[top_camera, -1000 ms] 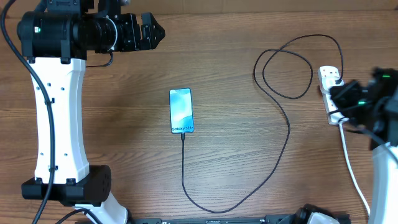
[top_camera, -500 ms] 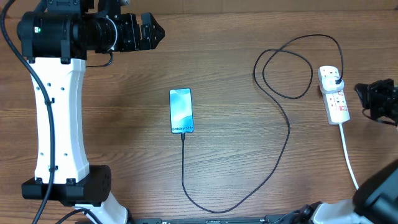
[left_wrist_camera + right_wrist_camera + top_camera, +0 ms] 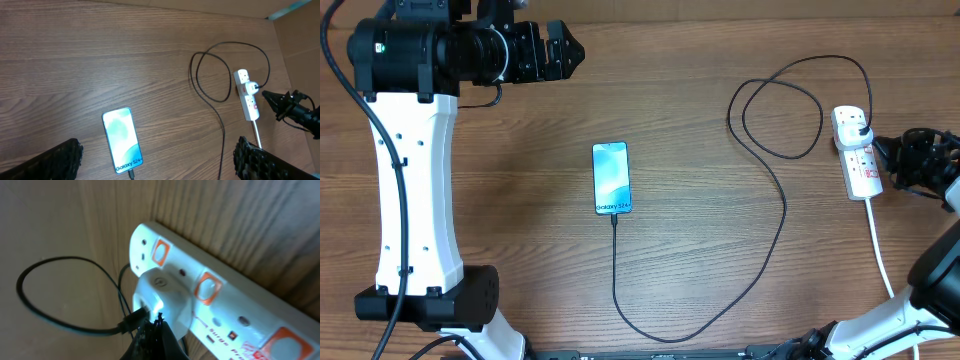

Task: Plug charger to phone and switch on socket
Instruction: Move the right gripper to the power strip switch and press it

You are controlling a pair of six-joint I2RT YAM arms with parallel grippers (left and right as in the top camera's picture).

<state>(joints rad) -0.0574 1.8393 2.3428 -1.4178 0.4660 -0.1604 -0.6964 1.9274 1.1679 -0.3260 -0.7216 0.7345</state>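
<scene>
The phone lies face up mid-table with its blue screen lit; it also shows in the left wrist view. The charger, a thin black cable, is plugged into the phone's bottom edge. It loops across the table to a white adapter seated in the socket strip. My right gripper is shut and empty, its tip right beside the strip's right edge next to the adapter. My left gripper is open and empty, high at the back left, with the phone between its fingers in its wrist view.
The strip's thick white cord runs toward the front right edge. The strip shows orange-red switches beside its outlets. The left arm's white column stands along the left side. The cable forms a loop left of the strip.
My right gripper was over the strip, drew off to the right, and has now come back left to the strip's right edge. The left arm, phone and cable have not moved.
</scene>
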